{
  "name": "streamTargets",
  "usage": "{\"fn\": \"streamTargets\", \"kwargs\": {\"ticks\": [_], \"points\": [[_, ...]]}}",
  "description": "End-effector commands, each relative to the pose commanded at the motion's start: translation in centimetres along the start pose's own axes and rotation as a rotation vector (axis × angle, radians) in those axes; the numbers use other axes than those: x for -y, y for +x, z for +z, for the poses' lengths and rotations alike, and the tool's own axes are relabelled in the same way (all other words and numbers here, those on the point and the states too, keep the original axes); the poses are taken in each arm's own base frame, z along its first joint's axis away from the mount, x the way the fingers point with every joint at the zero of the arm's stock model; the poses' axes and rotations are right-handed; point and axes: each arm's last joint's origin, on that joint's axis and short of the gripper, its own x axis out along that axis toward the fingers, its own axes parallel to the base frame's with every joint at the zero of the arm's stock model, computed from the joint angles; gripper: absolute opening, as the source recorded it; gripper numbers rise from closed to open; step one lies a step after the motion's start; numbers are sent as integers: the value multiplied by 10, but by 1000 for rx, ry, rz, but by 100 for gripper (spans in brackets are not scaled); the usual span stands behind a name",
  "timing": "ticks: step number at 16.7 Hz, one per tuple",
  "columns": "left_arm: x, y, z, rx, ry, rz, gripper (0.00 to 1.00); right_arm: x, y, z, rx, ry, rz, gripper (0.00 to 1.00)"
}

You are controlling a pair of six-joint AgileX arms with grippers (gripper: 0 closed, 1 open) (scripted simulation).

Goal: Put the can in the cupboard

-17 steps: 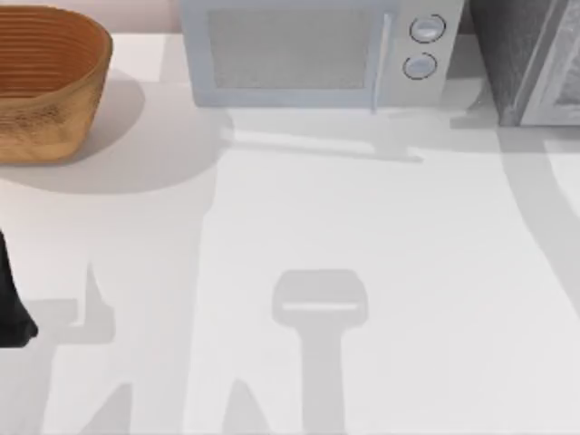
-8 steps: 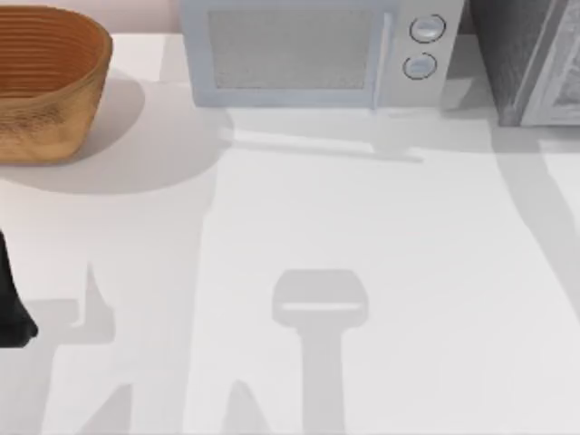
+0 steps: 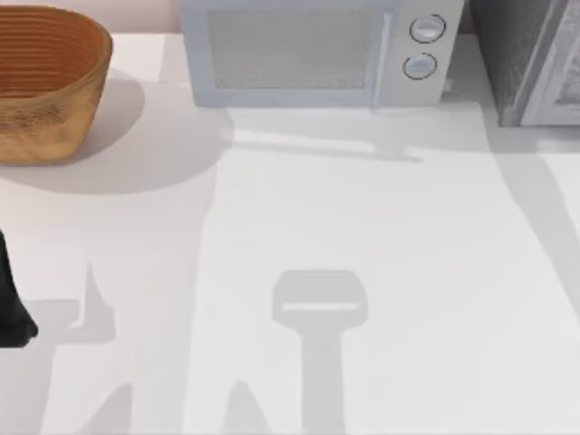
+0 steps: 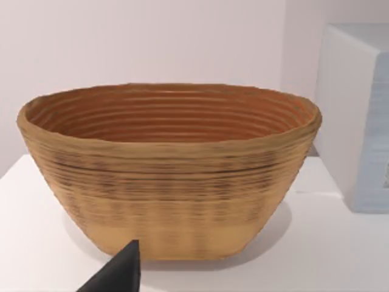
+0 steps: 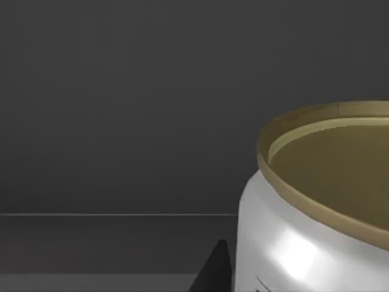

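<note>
The can (image 5: 292, 243), white with a dull gold top, sits very close in the right wrist view. Plain dark grey walls and a floor line stand behind it, which look like the inside of the cupboard (image 5: 121, 109). My right gripper (image 5: 285, 285) is shut on the can, and one dark fingertip (image 5: 214, 271) rests against its side. In the top view the cupboard (image 3: 526, 54) stands at the back right corner, dark grey and speckled with a lighter door frame. My left gripper (image 3: 11, 317) is parked at the table's left edge.
A woven brown basket (image 3: 45, 82) stands at the back left and looms large in the left wrist view as the basket (image 4: 170, 170). A pale blue-grey microwave (image 3: 308, 54) with two round knobs stands at the back centre. Arm shadows cross the white tabletop (image 3: 362, 217).
The shadow band on the table's right side has shifted slightly. The left arm, basket and microwave have not moved.
</note>
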Motion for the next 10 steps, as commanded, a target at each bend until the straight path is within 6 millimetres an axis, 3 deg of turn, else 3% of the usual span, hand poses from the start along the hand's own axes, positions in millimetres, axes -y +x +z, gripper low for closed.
{"fn": "streamTargets", "kwargs": {"ticks": [10], "points": [[0,0,0,0,0,0,100,-1,50,11,-16,1,-7,0]]}}
